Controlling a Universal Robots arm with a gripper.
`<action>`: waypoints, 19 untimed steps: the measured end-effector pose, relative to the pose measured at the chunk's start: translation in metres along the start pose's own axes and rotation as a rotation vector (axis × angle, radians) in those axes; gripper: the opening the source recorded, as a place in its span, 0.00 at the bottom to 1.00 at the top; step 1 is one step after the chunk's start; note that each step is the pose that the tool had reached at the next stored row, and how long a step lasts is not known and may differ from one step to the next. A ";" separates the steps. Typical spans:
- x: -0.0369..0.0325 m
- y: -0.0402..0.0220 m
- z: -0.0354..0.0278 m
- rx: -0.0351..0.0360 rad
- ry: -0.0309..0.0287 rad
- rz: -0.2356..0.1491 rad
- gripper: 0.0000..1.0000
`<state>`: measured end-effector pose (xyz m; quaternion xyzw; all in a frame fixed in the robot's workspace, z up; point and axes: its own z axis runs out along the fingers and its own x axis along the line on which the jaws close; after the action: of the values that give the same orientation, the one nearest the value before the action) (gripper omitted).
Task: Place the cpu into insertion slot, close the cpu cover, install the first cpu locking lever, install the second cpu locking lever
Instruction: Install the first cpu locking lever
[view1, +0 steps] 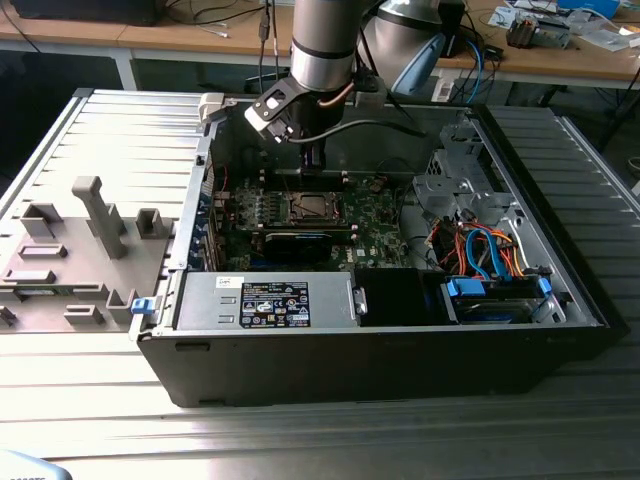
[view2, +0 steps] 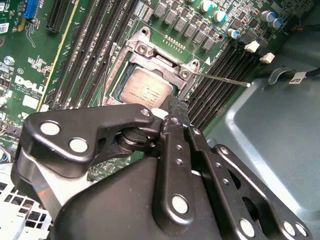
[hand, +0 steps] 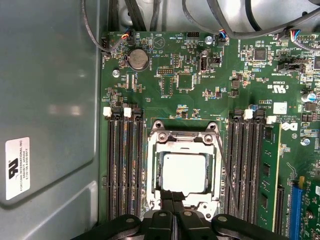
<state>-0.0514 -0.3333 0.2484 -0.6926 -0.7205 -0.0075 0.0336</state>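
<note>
Arm (view1: 322, 45) is reaching down into the open black computer case (view1: 350, 350), which is sitting on the ribbed grey metal desk (view1: 300, 440).

Tool (view1: 315, 158) is hanging over the green motherboard (hand: 190, 65), just above the socket area. In both wrist views its two black fingers (hand: 167, 202) are lying pressed together along a thin seam, with nothing gripped between them. The tool tip (hand: 173, 194) is sitting at the edge of the socket frame; contact or a small gap cannot be told.

Small flat square cpu with silvery-tan metal top (hand: 184, 172) is lying level inside the dark square insertion slot with its silver rim (view1: 313, 208).

Thin silver metal cpu cover with a square window (hand: 151, 165) is lying flat around the chip, the cpu (view2: 145, 89) showing through the window and the tool (view2: 175, 103) sitting just beside it.

Thin silver wire locking lever (hand: 224, 167) is angling away from the cover's side, out over the long black memory slots (hand: 125, 165). In the second wrist view the same lever (view2: 220, 78) is sticking out free across those slots, not tucked against the frame.
</note>
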 end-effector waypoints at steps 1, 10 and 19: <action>0.0000 0.0000 -0.0001 0.0000 0.0000 0.000 0.11; 0.0000 0.0000 -0.0001 0.0035 -0.0021 -0.059 0.11; 0.0000 0.0000 -0.0001 0.0071 -0.0044 -0.121 0.11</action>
<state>-0.0514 -0.3333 0.2485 -0.6477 -0.7612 -0.0054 0.0340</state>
